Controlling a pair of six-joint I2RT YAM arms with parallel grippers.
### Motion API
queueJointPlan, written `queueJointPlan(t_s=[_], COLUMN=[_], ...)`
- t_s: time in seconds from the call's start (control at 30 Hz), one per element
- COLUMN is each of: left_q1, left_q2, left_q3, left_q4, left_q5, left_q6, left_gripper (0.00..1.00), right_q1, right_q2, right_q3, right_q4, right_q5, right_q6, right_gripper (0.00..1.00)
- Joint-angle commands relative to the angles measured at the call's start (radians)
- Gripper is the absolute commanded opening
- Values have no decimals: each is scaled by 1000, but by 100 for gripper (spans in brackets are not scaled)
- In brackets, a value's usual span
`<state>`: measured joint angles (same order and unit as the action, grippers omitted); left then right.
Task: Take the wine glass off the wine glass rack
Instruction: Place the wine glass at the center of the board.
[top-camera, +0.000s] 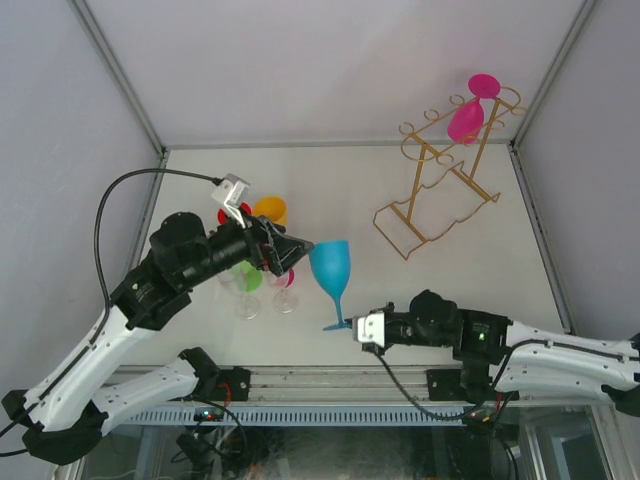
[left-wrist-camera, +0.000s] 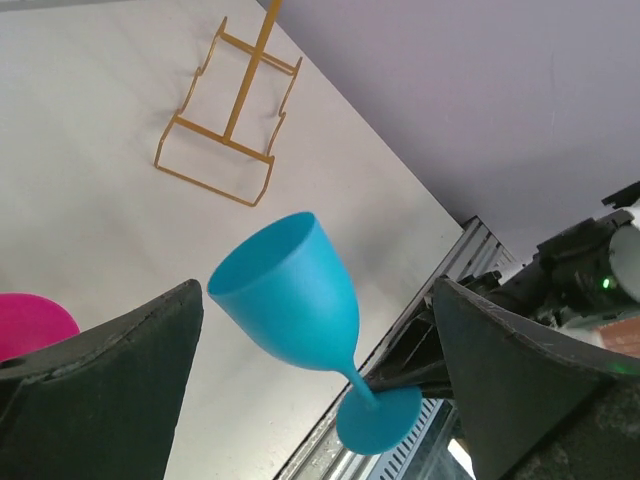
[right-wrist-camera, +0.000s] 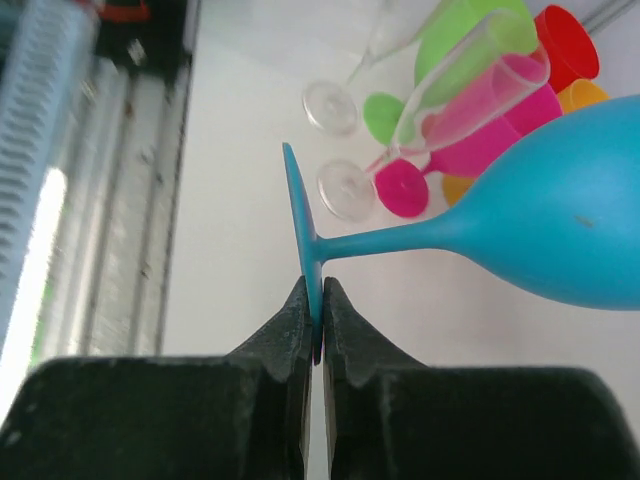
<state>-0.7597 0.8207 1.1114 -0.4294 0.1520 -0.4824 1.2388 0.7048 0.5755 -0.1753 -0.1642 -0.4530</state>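
The gold wire wine glass rack (top-camera: 390, 233) stands at the back right, and a magenta wine glass (top-camera: 466, 120) hangs from its top loops. The rack also shows in the left wrist view (left-wrist-camera: 245, 90). My right gripper (top-camera: 345, 325) is shut on the foot of a blue wine glass (top-camera: 330, 262) and holds it tilted over the table's middle. The right wrist view shows the thin foot pinched between the fingers (right-wrist-camera: 315, 300). My left gripper (top-camera: 297, 250) is open, right beside the blue bowl. In its own view the bowl (left-wrist-camera: 290, 295) sits between the spread fingers without touching them.
A cluster of glasses stands left of centre under the left arm: orange (top-camera: 270, 208), green (top-camera: 247, 277), pink (top-camera: 285, 280) and clear ones (right-wrist-camera: 340, 190). A magenta bowl (left-wrist-camera: 30, 320) shows by the left finger. The metal front rail (top-camera: 330, 380) runs along the near edge.
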Motion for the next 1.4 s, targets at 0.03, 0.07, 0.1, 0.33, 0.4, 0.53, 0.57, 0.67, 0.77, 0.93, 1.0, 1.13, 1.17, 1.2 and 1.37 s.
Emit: queueJointPlan(t_s=[0.03, 0.07, 0.1, 0.33, 0.4, 0.53, 0.57, 0.67, 0.77, 0.93, 1.0, 1.13, 1.17, 1.2, 1.37], left_q1=[27, 29, 29, 19, 12, -9, -19, -52, -73, -84, -85, -85, -84, -84, -83], left_q2=[52, 71, 89, 213, 222, 248, 254, 266, 287, 299, 289, 277, 277, 276, 280], left_q3=[67, 73, 81, 101, 97, 101, 105, 108, 130, 148, 147, 145, 144, 143, 144], left_q4=[-26, -35, -42, -79, -87, -112, -123, -144, -186, -209, -196, -185, -184, -184, -188], left_q5=[110, 150, 199, 450, 464, 492, 490, 496, 493, 475, 454, 444, 440, 436, 412], left_q6=[18, 34, 46, 74, 87, 103, 110, 139, 174, 197, 194, 198, 199, 200, 202], left_gripper=[100, 100, 100, 99, 99, 92, 91, 85, 72, 47, 35, 14, 9, 4, 0], right_q1=[158, 191, 225, 296, 297, 301, 301, 301, 301, 301, 301, 304, 304, 304, 304], right_q2=[30, 38, 44, 48, 49, 39, 36, 21, 13, 15, 17, 29, 31, 31, 30], right_q3=[-85, -107, -128, -191, -188, -189, -189, -192, -199, -203, -207, -216, -215, -215, -216], right_q4=[27, 48, 78, 178, 171, 154, 149, 138, 137, 128, 137, 167, 172, 175, 177], right_q5=[365, 409, 456, 549, 557, 552, 552, 552, 567, 582, 593, 617, 624, 626, 632], right_q6=[-391, -422, -447, -541, -547, -543, -543, -540, -534, -505, -481, -459, -456, -455, -451], right_gripper=[0, 0, 0, 0, 0, 0, 0, 0, 0, 0, 0, 0, 0, 0, 5])
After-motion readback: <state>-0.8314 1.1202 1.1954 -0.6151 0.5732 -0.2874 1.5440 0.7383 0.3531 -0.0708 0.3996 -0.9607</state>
